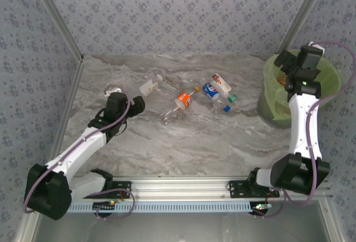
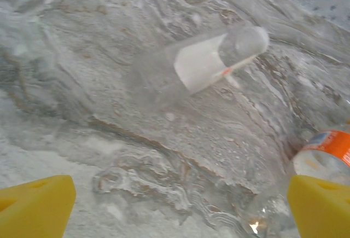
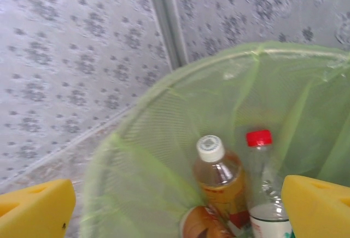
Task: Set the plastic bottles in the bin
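Note:
Several plastic bottles lie on the marble table: a white-label one [image 1: 150, 85], an orange-label one [image 1: 183, 99], a blue-label one [image 1: 210, 90] and a red-and-white one [image 1: 221, 82]. My left gripper [image 1: 136, 104] is open low over the table, just short of the white-label bottle [image 2: 208, 60], with nothing between its yellow fingertips [image 2: 35, 205]; the orange-label bottle [image 2: 328, 153] lies by its right fingertip. My right gripper [image 1: 286, 64] hangs open and empty over the bin [image 1: 328, 75]. Inside the bin [image 3: 180, 79] stand a brown bottle with a white cap [image 3: 221, 178] and a red-capped clear bottle [image 3: 262, 178].
A clear bottle [image 1: 169, 113] lies near the orange-label one, and the red-and-white and blue-label bottles have green and blue caps [image 1: 229, 102] respectively. Patterned walls close the table at back and sides. The bin stands in the far right corner.

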You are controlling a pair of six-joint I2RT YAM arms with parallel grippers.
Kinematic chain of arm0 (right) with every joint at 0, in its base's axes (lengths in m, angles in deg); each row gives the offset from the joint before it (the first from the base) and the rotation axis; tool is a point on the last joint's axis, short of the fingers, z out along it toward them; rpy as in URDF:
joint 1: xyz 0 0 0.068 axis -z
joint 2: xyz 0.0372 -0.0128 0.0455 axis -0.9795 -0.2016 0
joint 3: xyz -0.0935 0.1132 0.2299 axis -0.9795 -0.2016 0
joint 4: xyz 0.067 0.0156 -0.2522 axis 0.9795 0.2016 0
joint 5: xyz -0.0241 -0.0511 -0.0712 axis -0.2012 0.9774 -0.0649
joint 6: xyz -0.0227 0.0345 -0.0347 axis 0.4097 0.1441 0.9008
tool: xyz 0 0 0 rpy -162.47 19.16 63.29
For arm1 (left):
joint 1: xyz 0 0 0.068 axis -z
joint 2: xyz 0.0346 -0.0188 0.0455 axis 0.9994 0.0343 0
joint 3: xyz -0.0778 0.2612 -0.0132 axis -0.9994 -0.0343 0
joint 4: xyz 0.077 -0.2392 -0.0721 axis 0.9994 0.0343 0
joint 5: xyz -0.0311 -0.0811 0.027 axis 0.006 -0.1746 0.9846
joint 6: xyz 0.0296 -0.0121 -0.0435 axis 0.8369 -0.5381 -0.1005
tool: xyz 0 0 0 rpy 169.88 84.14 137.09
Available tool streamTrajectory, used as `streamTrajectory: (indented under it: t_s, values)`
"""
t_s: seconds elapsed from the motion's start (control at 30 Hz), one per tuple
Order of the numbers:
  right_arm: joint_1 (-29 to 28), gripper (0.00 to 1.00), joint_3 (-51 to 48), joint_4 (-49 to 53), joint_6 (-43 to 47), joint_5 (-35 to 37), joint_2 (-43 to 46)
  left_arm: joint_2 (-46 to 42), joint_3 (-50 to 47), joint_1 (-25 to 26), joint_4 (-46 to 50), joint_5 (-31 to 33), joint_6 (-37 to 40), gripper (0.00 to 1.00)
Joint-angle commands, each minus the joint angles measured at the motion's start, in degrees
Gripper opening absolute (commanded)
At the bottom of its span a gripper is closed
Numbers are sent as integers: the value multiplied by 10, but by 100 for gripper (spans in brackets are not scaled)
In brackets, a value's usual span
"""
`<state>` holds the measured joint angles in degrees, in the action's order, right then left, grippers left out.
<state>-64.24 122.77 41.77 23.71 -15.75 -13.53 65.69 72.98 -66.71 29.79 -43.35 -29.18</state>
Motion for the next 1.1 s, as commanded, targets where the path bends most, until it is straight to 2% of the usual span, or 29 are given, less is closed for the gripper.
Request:
streamTrajectory:
  t_s: [0.0, 0.27, 0.5, 0.63, 0.73, 1.07]
  values:
    - [-25, 99, -14, -11, -14, 9, 39, 6, 32, -30, 37, -36, 19, 99]
    - [-119, 99, -76, -52, -39, -37, 104, 43, 75, -64, 64, -80, 77, 99]
    - [-200, 98, -94, -34, 24, -56, 125, 108, 127, -70, 96, -102, 161, 99]
    - [-226, 99, -102, -29, 44, -85, 121, 152, 168, -87, 117, -161, 227, 99]
    - [-251, 99, -104, -30, 61, -75, 121, 186, 200, -91, 133, -148, 269, 99]
    - [-276, 99, -130, -52, 69, -48, 122, 314, 299, -98, 182, -194, 438, 99]
